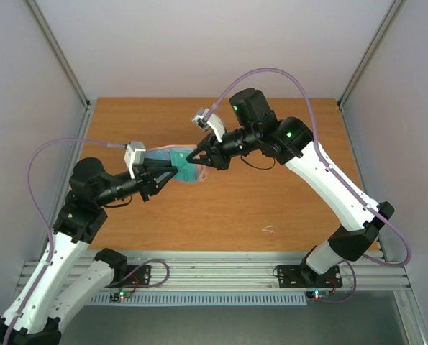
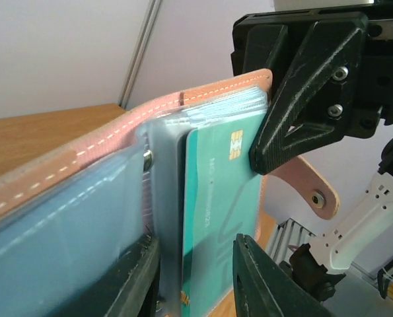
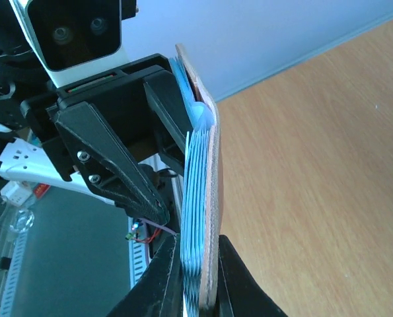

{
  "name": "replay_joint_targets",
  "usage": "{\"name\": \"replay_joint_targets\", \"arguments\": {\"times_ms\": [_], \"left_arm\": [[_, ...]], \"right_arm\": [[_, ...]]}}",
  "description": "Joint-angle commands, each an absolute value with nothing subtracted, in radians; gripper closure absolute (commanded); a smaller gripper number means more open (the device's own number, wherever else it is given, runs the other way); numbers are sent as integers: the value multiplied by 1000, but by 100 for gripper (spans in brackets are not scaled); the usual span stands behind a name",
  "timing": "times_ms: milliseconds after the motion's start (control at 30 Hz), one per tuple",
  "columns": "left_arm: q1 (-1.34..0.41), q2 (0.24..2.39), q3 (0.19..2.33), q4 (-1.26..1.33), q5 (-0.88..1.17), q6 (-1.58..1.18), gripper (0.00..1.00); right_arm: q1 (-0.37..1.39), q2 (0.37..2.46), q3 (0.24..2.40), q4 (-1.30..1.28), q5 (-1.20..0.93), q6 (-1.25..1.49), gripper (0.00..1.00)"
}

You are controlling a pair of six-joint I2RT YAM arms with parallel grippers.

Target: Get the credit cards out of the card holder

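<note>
Above the wooden table (image 1: 271, 194), left of its middle, the card holder (image 1: 172, 157) hangs in the air between the two arms, clear of the surface. It is open, with the pink stitched cover outward and the pale blue-grey sleeves exposed.

(a) Right gripper (image 3: 199, 264): reaching in from the far right, its fingers are clenched on one edge of the holder, pinching the pink cover and the stack of sleeves together. The holder stands on edge between them.

(b) Left gripper (image 2: 196, 244): reaching in from the near left, its two fingers stand on either side of the teal-green card (image 2: 222, 205) and the clear sleeve beside it. They lie very close to both. Whether they actually press on the card cannot be told.

(c) Teal-green card: seated in a sleeve of the holder, gold chip showing near its upper end, just beside the tip of the right gripper.

(d) Closing strap (image 2: 312, 191): a pink tab with a metal stud, projecting from the holder behind the right gripper's finger.
</note>
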State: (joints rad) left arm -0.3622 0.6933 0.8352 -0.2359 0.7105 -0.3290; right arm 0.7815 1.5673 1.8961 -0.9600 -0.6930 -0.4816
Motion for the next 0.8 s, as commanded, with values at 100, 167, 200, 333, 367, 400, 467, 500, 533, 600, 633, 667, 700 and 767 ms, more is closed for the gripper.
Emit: {"name": "replay_joint_targets", "arguments": {"times_ms": [100,167,200,333,367,400,467,500,533,600,633,667,700,767], "left_arm": [[-354,699,849,-177,844,-329,71],[-354,711,849,-143,858,-354,83],[-354,713,850,-132,858,-360,90],[-354,711,850,-87,904,-373,100],[-354,711,847,-74,926,-382,100],[-354,708,842,-64,944,-386,100],[-354,702,834,-50,962,-388,100],[-354,698,832,-44,964,-389,100],[-354,695,831,-36,967,-391,100],[-354,690,832,-30,959,-400,100],[-354,686,835,-33,948,-402,100],[-354,681,840,-37,931,-406,100],[-354,677,843,-40,907,-406,100],[-353,670,848,-47,859,-419,100]], "right_arm": [[786,1525,1875,-765,-848,-475,99],[786,1544,1882,-730,-853,-446,99],[787,1555,1889,-721,-858,-436,99],[787,1584,1905,-718,-854,-437,99],[787,1585,1903,-719,-854,-438,99],[787,1585,1904,-723,-852,-442,99],[786,1585,1901,-726,-846,-448,99],[785,1585,1898,-724,-845,-451,99],[784,1585,1896,-723,-848,-450,99],[779,1587,1893,-724,-863,-454,88],[775,1588,1889,-724,-875,-453,79],[768,1585,1881,-724,-891,-455,72],[760,1580,1870,-722,-905,-457,68],[742,1561,1836,-709,-929,-447,63]]}}
